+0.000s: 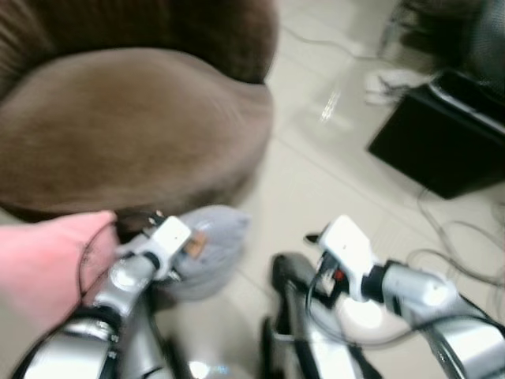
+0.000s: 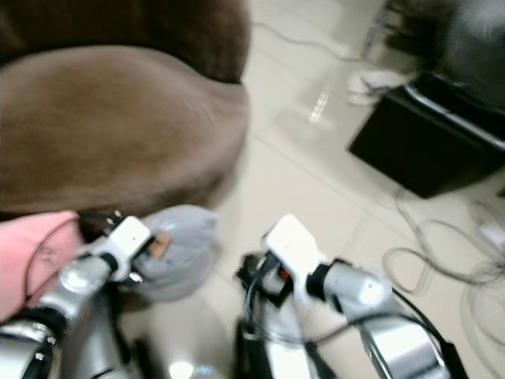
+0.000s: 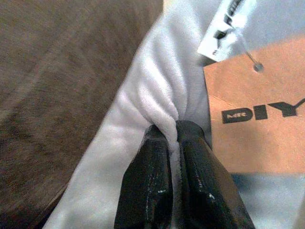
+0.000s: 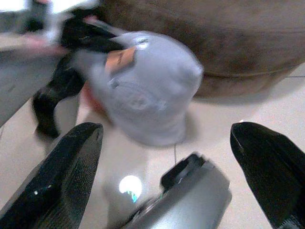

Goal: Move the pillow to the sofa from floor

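A grey pillow (image 1: 209,249) with an orange paper tag (image 3: 257,109) is down by the front base of the brown sofa (image 1: 118,126). My left gripper (image 3: 174,131) is shut on a fold of the pillow's fabric near the tag. The same pillow (image 4: 147,90) appears in the right wrist view, in front of the sofa base and over the tiled floor. My right gripper (image 4: 167,131) is open, fingers wide apart, just to the right of the pillow and apart from it. I cannot tell whether the pillow touches the floor.
A pink cushion-like thing (image 1: 47,260) lies against the sofa at my left. A black box (image 1: 442,142) stands on the floor at the right, with loose cables (image 1: 450,237) trailing near it. Pale glossy tiles (image 1: 316,174) lie between sofa and box.
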